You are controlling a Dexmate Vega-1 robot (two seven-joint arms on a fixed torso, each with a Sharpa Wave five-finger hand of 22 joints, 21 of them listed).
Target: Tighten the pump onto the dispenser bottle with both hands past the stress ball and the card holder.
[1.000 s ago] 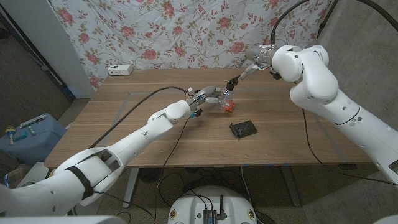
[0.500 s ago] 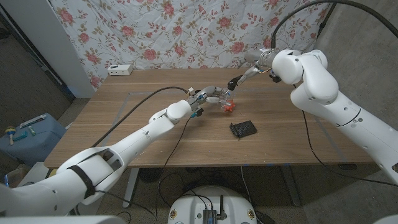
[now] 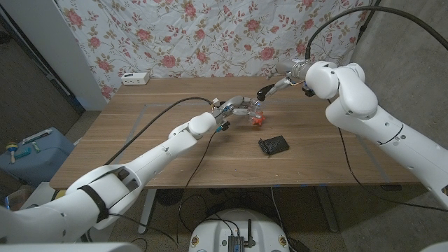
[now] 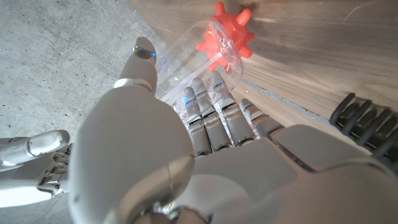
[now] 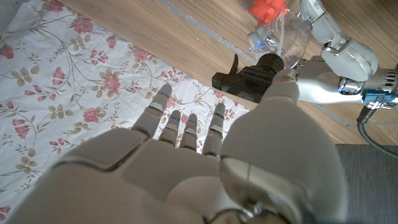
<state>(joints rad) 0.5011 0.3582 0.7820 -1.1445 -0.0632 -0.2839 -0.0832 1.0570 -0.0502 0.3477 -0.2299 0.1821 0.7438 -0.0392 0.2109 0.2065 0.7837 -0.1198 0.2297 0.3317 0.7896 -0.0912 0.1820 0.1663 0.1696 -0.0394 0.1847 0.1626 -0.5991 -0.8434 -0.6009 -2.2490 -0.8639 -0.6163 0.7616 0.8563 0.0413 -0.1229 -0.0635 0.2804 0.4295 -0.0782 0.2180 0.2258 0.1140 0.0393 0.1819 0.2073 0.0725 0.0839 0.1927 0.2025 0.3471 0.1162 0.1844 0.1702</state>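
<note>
A: What is on the wooden table (image 3: 140, 150) now, from biggest down?

B: Both arms reach to the middle-back of it. The left hand (image 3: 236, 106) grasps the clear dispenser bottle (image 3: 253, 108); in left wrist view its fingers (image 4: 211, 102) wrap the bottle's side and the thumb presses the opposite side, so the bottle sits betw. thumb & fingers.

A: And the right hand (image 3: 264, 91)?

B: It is just above the bottle. In right wrist view the thumb touches the black pump (image 5: 249, 79) on the bottle's neck, but the other fingers (image 5: 186, 130) are spread straight and apart from it. If the pump is really pinched, I cannot tell.

A: Where is the stress ball (image 3: 257, 121)?

B: Orange-red w/ spikes, on the table just beyond the left fingertips, close beside the bottle's base. In left wrist view it shows partly through the clear plastic; touching or not, I cannot tell.

A: The card holder (image 3: 273, 145)?

B: Black, lying on the table nearer to the robot than both hands, apart from the fingers and the ball.

A: Smaller things?

B: A white power strip (image 3: 135, 78) at the far left edge, well apart from the hands.
</note>
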